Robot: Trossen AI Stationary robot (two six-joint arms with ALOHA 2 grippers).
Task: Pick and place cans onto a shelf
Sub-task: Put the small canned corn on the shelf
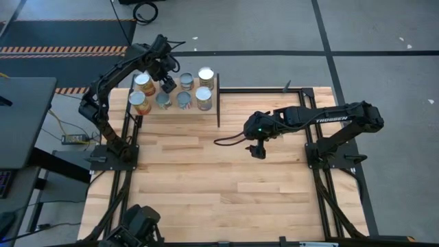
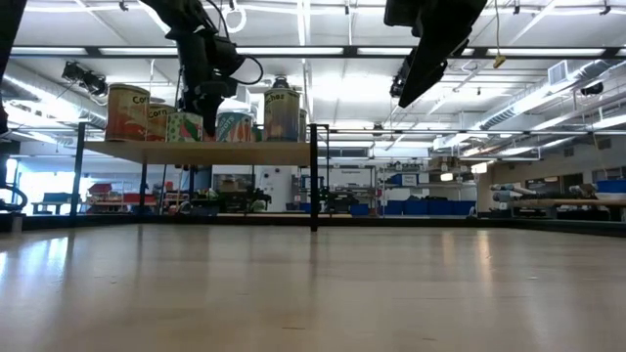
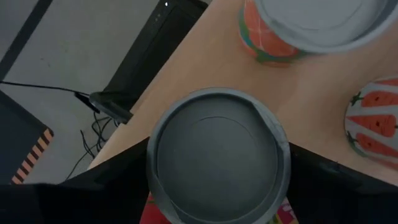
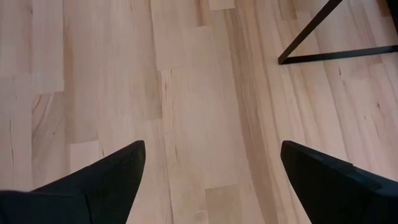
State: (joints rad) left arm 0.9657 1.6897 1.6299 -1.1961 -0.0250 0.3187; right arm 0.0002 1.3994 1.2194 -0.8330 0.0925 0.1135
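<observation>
Cans (image 1: pixel 184 90) crowd the shelf (image 1: pixel 206 114), grouped close around and just beside the left gripper (image 1: pixel 167 84). Left wrist view: one silver-topped can (image 3: pixel 217 154) sits between the dark fingers (image 3: pixel 329 186), red label just showing below; whether the pads touch its sides cannot be told. Two neighbours, an orange-labelled can (image 3: pixel 273 43) and a carrot-print can (image 3: pixel 376 124), stand near it on the board. Gripped can sits close to the shelf's edge, floor visible just past it.

Risks, as judged:
- Jaws spreading wider could nudge the neighbouring cans; spacing is tight.
- Lifting off crooked could drag or tip the can toward the near edge.
- Wrist or cable snagging tall cans on retreat.

Right gripper (image 4: pixel 211 180) hangs spread wide over bare tabletop (image 4: pixel 186 93), holding nothing, well apart from the shelf; little risk there.
</observation>
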